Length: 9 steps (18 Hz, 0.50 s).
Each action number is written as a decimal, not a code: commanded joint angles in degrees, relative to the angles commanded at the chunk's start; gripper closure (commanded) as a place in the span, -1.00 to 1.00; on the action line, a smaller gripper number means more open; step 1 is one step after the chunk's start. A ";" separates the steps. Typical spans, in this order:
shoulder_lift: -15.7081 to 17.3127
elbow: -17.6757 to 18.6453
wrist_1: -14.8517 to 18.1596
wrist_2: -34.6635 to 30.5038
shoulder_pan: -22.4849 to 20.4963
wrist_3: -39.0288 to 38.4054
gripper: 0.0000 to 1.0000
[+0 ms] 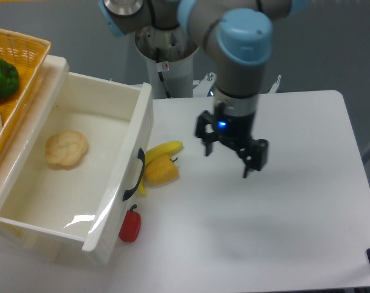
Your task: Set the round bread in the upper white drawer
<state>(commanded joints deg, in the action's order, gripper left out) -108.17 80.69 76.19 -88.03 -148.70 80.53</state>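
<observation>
The gripper [227, 160] is seen over bare table, fingers spread, nothing held; the round bread [66, 148] is found lying inside the upper white drawer [121, 160]; placement is judged done, with the drawer left pulled open.

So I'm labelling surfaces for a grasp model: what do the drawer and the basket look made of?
The drawer looks like glossy white plastic; its front panel shows a bright glare. The basket looks like woven yellow wicker, matte, with a visible lattice weave.

We see a pale tan bread [66, 148] in a glossy white drawer [134, 137], a yellow banana [163, 149], a yellow pepper [160, 173], a red pepper [130, 226], a green pepper [2, 77], a yellow basket [23, 47].
</observation>
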 joint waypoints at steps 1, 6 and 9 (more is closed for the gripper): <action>-0.98 -0.18 0.01 -0.56 -0.88 0.85 -1.00; -7.21 -3.95 -0.16 -0.74 -3.17 4.36 -1.00; -10.20 -4.22 -1.04 -0.74 -4.76 7.70 -1.00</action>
<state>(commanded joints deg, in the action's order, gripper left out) -118.38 76.46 75.15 -88.77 -153.45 88.23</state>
